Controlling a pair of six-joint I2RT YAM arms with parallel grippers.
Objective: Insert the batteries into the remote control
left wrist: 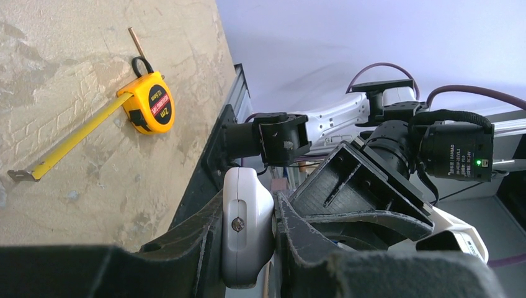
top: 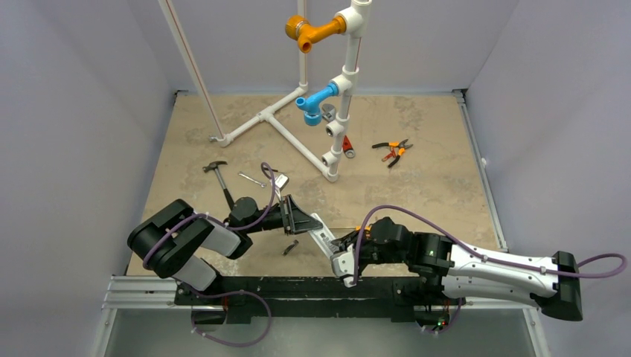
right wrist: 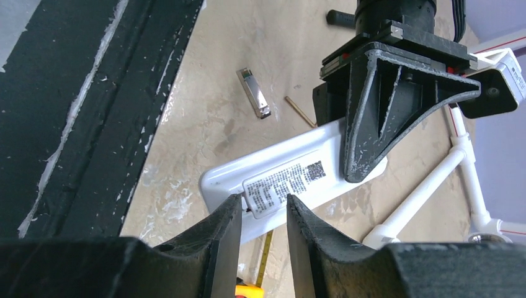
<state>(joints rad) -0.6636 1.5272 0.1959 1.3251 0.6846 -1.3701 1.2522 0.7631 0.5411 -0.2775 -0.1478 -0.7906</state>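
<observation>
The loading has hardly begun, as far as the views show. The remote control (right wrist: 279, 180) is lifted off the table (top: 431, 193) in the lower centre of the overhead view, bridging the two arms. The left gripper (left wrist: 248, 242) is pressed tight on one end of it, the white casing wedged between both fingers low in the left wrist view. In the right wrist view the handset's back, with its printed label, faces the camera at mid-frame. No open recess shows there, so the bay is probably closed. The right gripper (right wrist: 263, 214) sits at the bottom of that frame, its fingers narrowly parted with nothing clearly pinched, the tips just at the edge of the label. No battery can be made out in any view, so finding the cells, opening the bay and seating them appear to be left. Counted: one remote, two grippers, no batteries seen, one yellow tape measure (left wrist: 151, 104) with its blade drawn out at the upper left of the left wrist view, and one hammer (top: 218, 177).
</observation>
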